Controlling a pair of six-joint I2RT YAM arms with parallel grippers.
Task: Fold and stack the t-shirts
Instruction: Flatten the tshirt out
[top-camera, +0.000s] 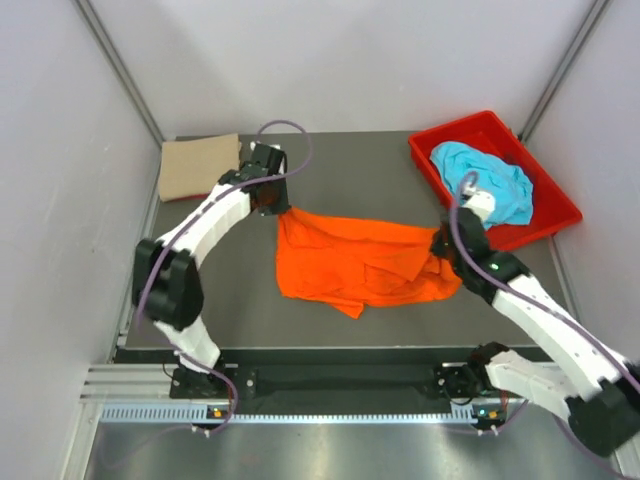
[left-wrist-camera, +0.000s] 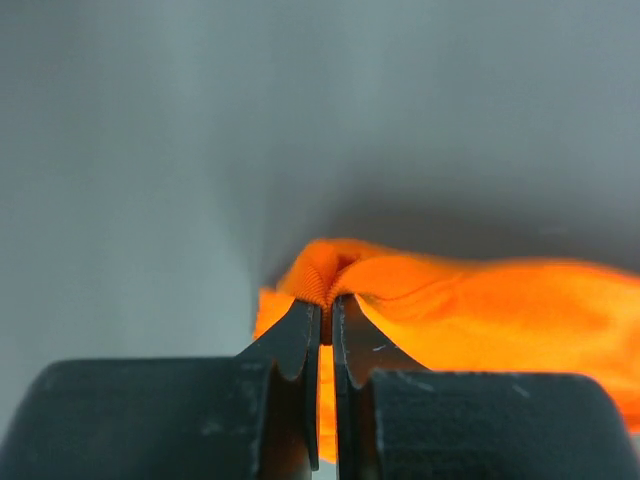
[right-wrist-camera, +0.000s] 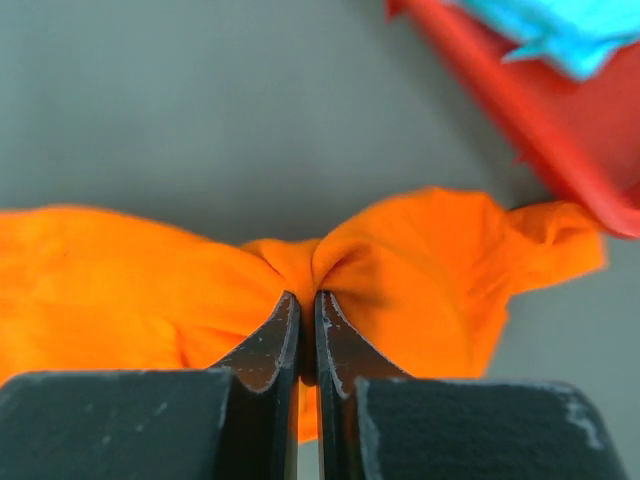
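The orange t-shirt (top-camera: 350, 260) lies spread and rumpled across the middle of the table. My left gripper (top-camera: 283, 208) is shut on its far left corner; the wrist view shows orange cloth (left-wrist-camera: 470, 310) pinched between the jaws. My right gripper (top-camera: 440, 243) is shut on its right edge, with a fold of orange cloth (right-wrist-camera: 420, 260) bunched at the tips. The tan t-shirt (top-camera: 198, 166) lies folded at the far left corner. The turquoise t-shirt (top-camera: 485, 180) lies crumpled in the red bin (top-camera: 548, 222).
The red bin stands at the far right, close behind my right gripper; its wall (right-wrist-camera: 520, 110) shows in the right wrist view. White walls enclose the table on three sides. A metal rail (top-camera: 300, 385) runs along the near edge.
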